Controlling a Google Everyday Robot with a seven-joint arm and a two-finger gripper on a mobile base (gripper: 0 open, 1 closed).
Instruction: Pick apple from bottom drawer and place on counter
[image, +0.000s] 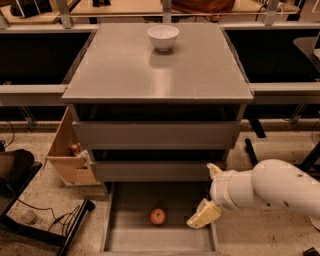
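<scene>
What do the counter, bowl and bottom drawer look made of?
Counter: matte grey laminate or painted metal, going by the soft sheen; can't tell which. Bowl: glossy white, probably ceramic or plastic. Bottom drawer: same flat grey, likely sheet metal, thin low walls. Gripper, over the drawer's right edge: tan, rubbery-looking fingers, open.

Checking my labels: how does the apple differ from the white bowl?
The apple is orange-red and smaller; the white bowl is larger. The apple lies in the open bottom drawer; the white bowl stands on the counter. The tool hovers at the drawer's right edge, near the apple, far from the white bowl. Both are round and untouched.
</scene>
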